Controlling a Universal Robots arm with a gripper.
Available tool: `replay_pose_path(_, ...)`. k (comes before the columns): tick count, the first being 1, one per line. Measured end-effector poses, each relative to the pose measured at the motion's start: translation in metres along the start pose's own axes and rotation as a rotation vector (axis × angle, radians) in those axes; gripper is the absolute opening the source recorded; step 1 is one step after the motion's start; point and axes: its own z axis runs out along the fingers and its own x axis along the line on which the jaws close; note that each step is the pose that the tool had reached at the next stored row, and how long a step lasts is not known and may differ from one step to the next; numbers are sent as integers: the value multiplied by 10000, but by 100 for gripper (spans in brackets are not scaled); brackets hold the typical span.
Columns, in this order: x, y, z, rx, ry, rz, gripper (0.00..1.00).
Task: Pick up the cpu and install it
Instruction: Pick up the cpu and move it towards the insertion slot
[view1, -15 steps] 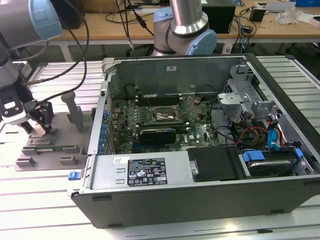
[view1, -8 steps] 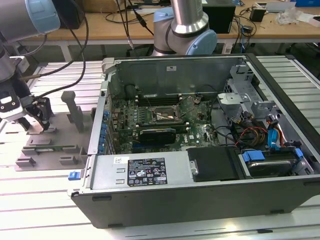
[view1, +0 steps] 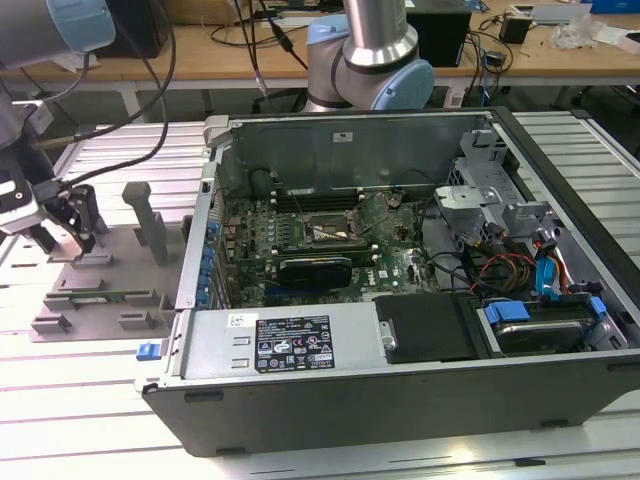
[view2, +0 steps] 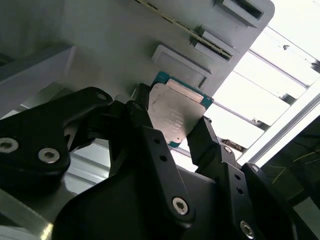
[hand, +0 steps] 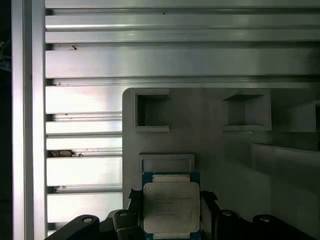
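Hand (view1: 76, 226): at the exterior view's left, low over the grey fixture tray (view1: 100, 292). Its black fingers (view2: 202, 141) pinch two opposite edges of the cpu (view2: 175, 116).
Cpu appearance: small flat square with a dull silver metal top bearing faint print. A blue-green board rim shows around the top.
Cpu position: between the fingers, just beside a raised rectangular frame on the tray.
Computer case (view1: 400, 400): lid off, well apart from the hand, towards the exterior view's right.
Counter (view1: 80, 420): slatted metal, carrying the tray and the case.
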Motion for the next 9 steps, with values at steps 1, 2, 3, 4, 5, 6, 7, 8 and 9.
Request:
replay_pose_path(1,0,1,-17,0,1,0,55)
replay_pose_path(2,-1,2,-38,1,1,0,55)
replay_pose_path(3,-2,3,-56,1,1,0,55)
replay_pose_path(4,-2,5,-88,1,0,0,55)
replay_pose_path(5,-4,7,-129,1,1,0,55)
replay_pose_path(6,-4,8,-161,0,0,0,55)
replay_pose_path(7,-5,9,-183,0,1,0,55)
replay_pose_path(8,-6,10,-222,1,1,0,55)
replay_pose_path(9,-7,12,-255,1,1,0,55)
